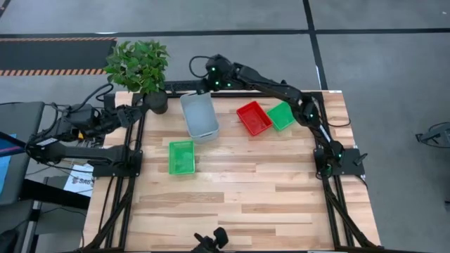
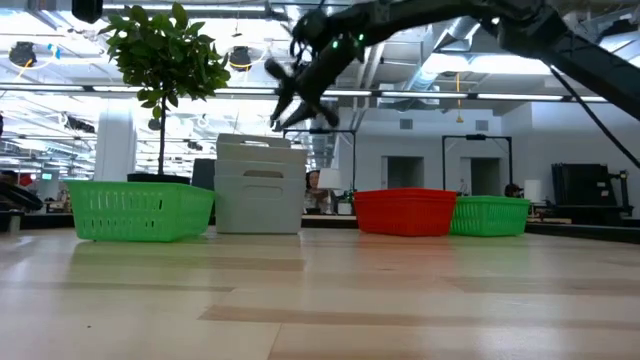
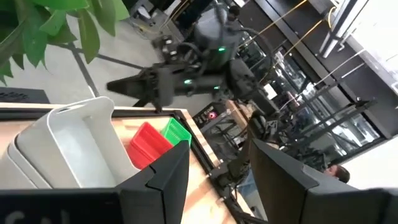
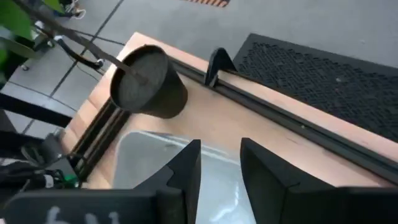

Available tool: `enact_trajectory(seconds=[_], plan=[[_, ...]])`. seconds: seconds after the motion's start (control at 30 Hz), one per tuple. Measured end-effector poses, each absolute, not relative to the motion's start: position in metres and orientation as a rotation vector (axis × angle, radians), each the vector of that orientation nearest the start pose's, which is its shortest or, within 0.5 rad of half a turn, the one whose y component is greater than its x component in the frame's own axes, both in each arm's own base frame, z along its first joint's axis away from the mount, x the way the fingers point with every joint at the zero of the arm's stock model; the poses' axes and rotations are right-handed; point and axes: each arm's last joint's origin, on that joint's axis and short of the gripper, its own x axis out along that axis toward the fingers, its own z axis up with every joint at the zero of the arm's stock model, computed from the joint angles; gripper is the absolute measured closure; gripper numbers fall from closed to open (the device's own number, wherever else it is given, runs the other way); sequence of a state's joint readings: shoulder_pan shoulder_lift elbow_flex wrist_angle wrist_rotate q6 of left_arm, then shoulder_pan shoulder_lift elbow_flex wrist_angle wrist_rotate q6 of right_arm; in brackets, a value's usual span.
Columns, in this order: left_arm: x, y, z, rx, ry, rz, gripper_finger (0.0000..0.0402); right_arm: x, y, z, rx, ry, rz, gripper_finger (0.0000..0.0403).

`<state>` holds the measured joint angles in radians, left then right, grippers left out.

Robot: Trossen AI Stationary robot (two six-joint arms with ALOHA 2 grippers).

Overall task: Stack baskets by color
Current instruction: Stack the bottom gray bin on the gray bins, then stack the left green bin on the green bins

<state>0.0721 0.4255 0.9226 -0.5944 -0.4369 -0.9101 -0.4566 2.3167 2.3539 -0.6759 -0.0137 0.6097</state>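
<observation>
My right gripper [image 4: 219, 163], jaws apart and empty, hovers above the grey-blue basket stack [image 1: 200, 115]; grey looks done. Next: fetch a green basket [image 1: 181, 156].

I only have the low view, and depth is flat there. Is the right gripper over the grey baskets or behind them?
Observer: From above, the right gripper hangs over the far end of the grey baskets, near the plant pot.
Operator: Is it holding anything?
Observer: No. Its wrist view shows open fingers with nothing between them.
Operator: And the green basket on my left, is it level with the grey ones?
Observer: No. That green basket sits apart from them, nearer the table's front.
</observation>
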Motion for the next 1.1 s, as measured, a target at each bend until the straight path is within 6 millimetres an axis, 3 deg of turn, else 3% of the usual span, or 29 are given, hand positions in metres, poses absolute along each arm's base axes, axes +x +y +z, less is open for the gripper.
enact_trajectory(seconds=[0.27, 0.33, 0.47, 0.57, 0.77, 0.93, 1.1], plan=[[0.058, 0.017, 0.373, -0.885, -0.164, 0.549, 0.0246, 0.477, -0.241, 0.258, 0.809, 0.608, -0.571, 0.0284], [0.058, 0.018, 0.373, -0.884, -0.169, 0.559, 0.0246, 0.479, -0.242, 0.264, 0.799, 0.561, -0.558, 0.0284], [0.058, 0.018, 0.372, -0.88, -0.165, 0.572, 0.0246, 0.473, -0.238, 0.295, 0.766, 0.481, -0.533, 0.0284], [0.058, 0.017, 0.367, -0.868, -0.092, 0.564, 0.0246, 0.468, -0.223, 0.317, 0.756, 0.476, -0.486, 0.0284], [0.054, 0.012, 0.346, -0.922, 0.182, 0.499, 0.0246, 0.459, -0.14, 0.347, 0.734, 0.667, -0.383, 0.0284], [0.045, 0.006, 0.327, -1.012, 0.461, 0.479, 0.0246, 0.461, -0.056, 0.342, 0.661, 0.84, -0.403, 0.0284], [0.04, 0.005, 0.305, -1.056, 0.657, 0.566, 0.0246, 0.473, 0.015, 0.322, 0.68, 0.866, -0.435, 0.0273]])
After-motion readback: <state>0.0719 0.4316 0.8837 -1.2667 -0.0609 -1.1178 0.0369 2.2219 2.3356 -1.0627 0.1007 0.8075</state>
